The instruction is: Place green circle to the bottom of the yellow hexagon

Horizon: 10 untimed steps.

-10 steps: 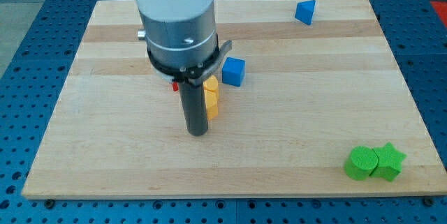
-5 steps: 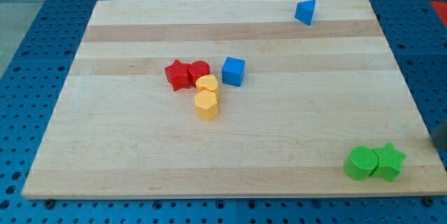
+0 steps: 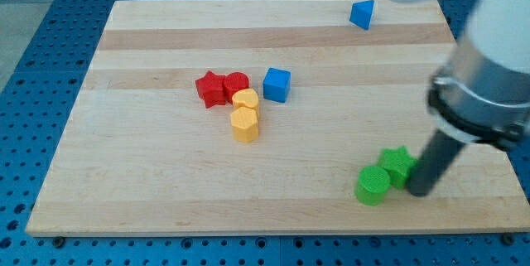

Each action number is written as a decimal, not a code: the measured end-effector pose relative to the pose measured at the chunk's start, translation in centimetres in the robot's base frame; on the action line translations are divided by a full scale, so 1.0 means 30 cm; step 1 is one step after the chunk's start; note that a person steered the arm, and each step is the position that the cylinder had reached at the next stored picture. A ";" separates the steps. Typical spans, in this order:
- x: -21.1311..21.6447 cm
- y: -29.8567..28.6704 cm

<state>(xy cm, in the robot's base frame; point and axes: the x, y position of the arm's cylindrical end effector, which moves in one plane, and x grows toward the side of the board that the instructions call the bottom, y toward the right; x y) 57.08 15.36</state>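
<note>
The green circle (image 3: 373, 185) lies at the view's lower right, touching the green star (image 3: 399, 165) just up and right of it. The yellow hexagon (image 3: 244, 124) sits near the board's middle, right below another yellow block (image 3: 245, 100). My tip (image 3: 419, 192) stands on the board right of the green star, touching or nearly touching it, and right of the green circle. The arm's body fills the view's upper right.
A red star (image 3: 210, 89) and a red block (image 3: 236, 85) sit above and left of the yellow blocks. A blue cube (image 3: 277, 84) is to their right. A blue triangular block (image 3: 361, 14) is near the top edge. The wooden board (image 3: 149, 183) rests on a blue perforated table.
The arm left the yellow blocks, went out of view, and came back at the right. The green circle and green star have slid left and slightly up from the bottom right corner.
</note>
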 end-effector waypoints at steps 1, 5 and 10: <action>-0.004 -0.103; 0.051 -0.404; -0.053 -0.465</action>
<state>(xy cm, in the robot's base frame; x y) 55.49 1.40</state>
